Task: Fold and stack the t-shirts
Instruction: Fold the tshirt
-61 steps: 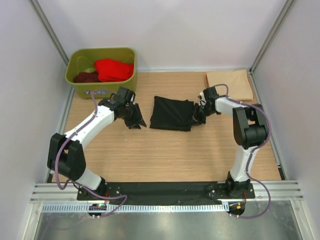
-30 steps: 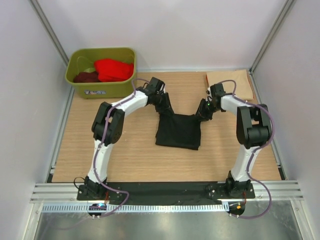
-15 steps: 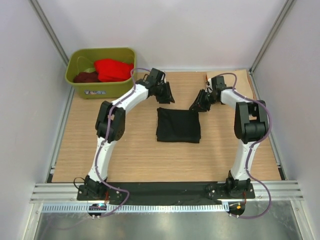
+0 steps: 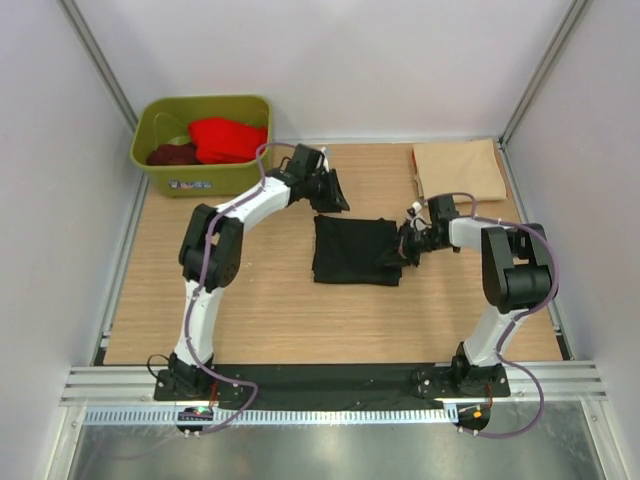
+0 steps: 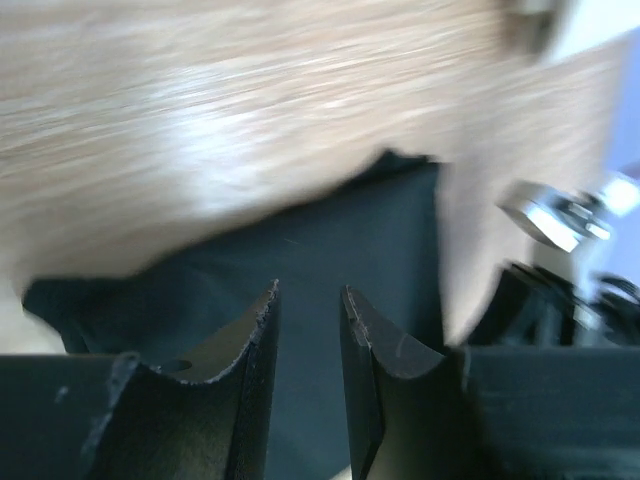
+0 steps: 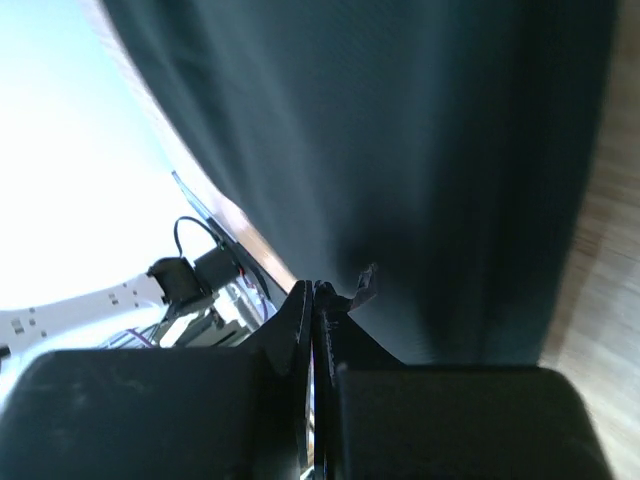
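The black t-shirt [image 4: 352, 250] lies folded in a rectangle in the middle of the table. My left gripper [image 4: 336, 196] hovers just behind its back left corner; in the left wrist view its jaws stand apart over the black cloth [image 5: 330, 250], holding nothing. My right gripper [image 4: 404, 248] is at the shirt's right edge, where the cloth is a little rumpled. In the right wrist view its jaws are pressed together in front of the black cloth [image 6: 400, 130], with a small bit of it pinched between their tips. The beige t-shirt [image 4: 458, 170] lies folded at the back right.
The olive-green tub [image 4: 203, 178] stands at the back left and holds the red t-shirt [image 4: 228, 138] and the maroon t-shirt [image 4: 172, 154]. White walls and metal posts close the table in at the back and on both sides.
The right gripper has moved from behind the shirt's back right corner down to its right edge and has shut. The left gripper has moved from beside the shirt's left edge to just behind its back left corner. The black shirt lies where it was.
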{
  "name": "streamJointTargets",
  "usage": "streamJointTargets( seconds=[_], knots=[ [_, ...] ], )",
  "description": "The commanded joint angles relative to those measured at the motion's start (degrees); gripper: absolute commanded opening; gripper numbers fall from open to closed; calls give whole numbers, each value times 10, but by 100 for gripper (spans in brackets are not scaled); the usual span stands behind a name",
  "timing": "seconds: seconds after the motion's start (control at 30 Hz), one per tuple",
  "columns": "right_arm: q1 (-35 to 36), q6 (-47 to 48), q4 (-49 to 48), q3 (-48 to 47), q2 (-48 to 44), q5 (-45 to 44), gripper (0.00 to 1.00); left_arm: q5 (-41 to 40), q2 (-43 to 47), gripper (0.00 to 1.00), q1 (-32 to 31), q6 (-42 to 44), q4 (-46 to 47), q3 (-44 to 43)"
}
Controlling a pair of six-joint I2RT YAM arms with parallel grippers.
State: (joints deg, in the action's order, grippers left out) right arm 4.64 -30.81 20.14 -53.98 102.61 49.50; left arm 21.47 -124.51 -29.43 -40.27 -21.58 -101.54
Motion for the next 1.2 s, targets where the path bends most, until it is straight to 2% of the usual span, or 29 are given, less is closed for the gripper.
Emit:
streamJointTargets(
  seconds=[0.0,0.07,0.17,0.3,0.4,0.57,0.67,0.7,0.77,0.93,1.07,1.17],
  knots=[
    [-1,-6,-83,37,9,34,2,30,-63,31,15,11,42,-24],
    [-2,-14,-103,49,36,16,1,39,-107,31,27,3,54,-56],
    [-2,-81,-181,79,2,5,1,54,-138,30,40,-2,59,-104],
    [-1,-49,-57,13,-56,-25,3,61,-117,30,48,0,38,-158],
    [7,-90,-76,4,-73,-32,3,52,-80,31,49,13,12,-175],
    [26,-98,-86,8,-58,-43,4,40,5,27,46,33,9,-84],
    [25,-83,-82,-6,-48,-54,5,41,29,18,44,50,12,2],
    [24,-68,-60,-31,-43,-63,6,43,36,11,44,53,18,33],
    [24,-63,-51,-57,-25,-69,6,47,36,7,44,56,25,58],
    [26,-107,-116,-46,12,-63,9,36,-5,1,49,58,43,69],
    [27,-102,-115,-39,20,-77,9,2,-35,0,53,61,35,51],
    [27,-84,-69,-53,6,-100,11,-22,-46,0,54,66,10,42]
  ],
)
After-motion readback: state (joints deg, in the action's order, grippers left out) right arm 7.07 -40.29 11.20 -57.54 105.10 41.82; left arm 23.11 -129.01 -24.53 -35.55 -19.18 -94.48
